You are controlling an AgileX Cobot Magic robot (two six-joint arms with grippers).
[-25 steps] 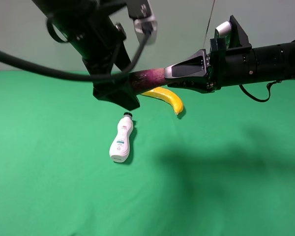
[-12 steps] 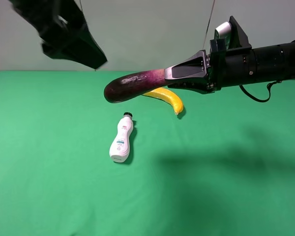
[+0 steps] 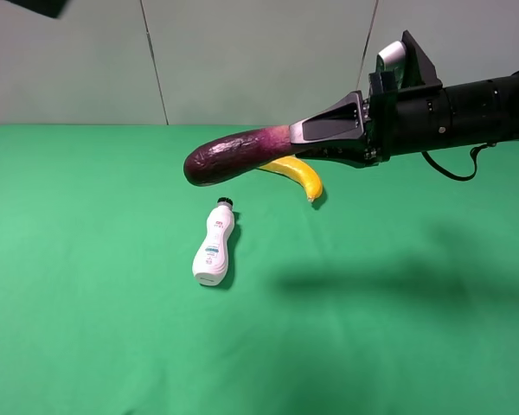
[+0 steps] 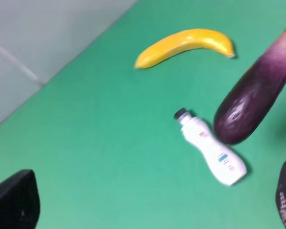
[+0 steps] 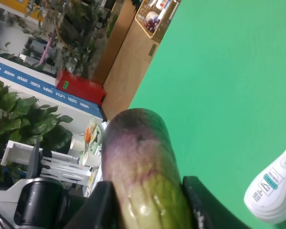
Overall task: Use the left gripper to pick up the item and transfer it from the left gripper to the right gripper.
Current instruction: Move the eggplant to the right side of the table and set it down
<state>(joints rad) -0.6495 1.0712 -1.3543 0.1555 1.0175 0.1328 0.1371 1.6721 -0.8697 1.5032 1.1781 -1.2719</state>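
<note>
Eggplant (image 3: 233,154) juts out in mid-air from our right gripper (image 3: 301,138), clamped at its stem end, above the banana (image 3: 296,173) and white bottle (image 3: 214,251); our left gripper (image 4: 150,205) gapes wide, well apart.

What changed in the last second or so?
The left end effector pulled away from the eggplant up and to the left, almost out of the high view; it is still open. The right end effector kept its grip on the stem end, holding the eggplant in the air in the same place. The banana and bottle did not move.
</note>
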